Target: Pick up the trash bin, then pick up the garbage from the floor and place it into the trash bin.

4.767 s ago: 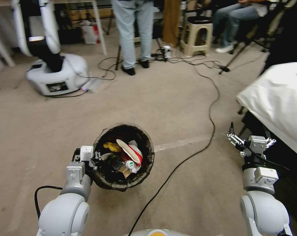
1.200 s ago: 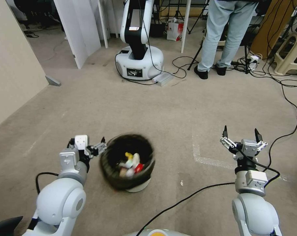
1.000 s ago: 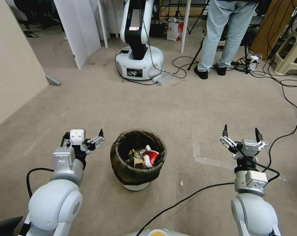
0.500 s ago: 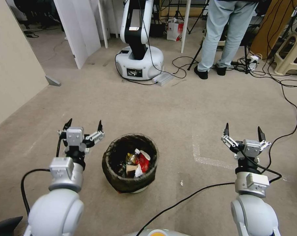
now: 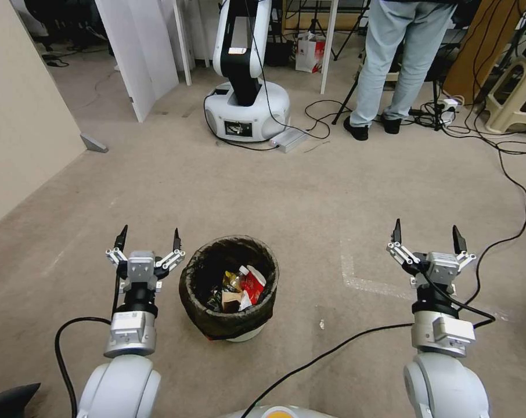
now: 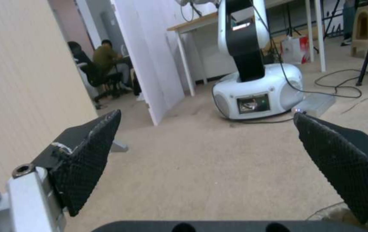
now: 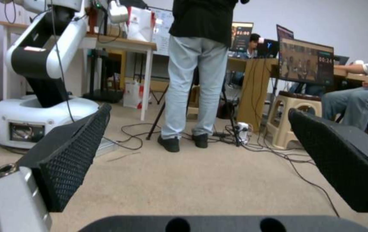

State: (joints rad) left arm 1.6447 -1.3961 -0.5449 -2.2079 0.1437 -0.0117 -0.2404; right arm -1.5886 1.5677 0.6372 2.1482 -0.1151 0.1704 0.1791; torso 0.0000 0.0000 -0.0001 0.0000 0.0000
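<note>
Standing on the floor [image 5: 309, 191] in the head view, the trash bin [image 5: 229, 288] held what looked like cartons and wrappers, just beside the left gripper [image 5: 148, 239]; the right gripper [image 5: 427, 231] hung well apart. Both wrist views showed fingers [image 6: 87, 154] [image 7: 70, 161] spread wide, holding nothing.

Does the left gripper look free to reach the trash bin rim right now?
Probably yes. The left gripper is open and empty just beside the trash bin standing on the floor, nothing between them.
</note>
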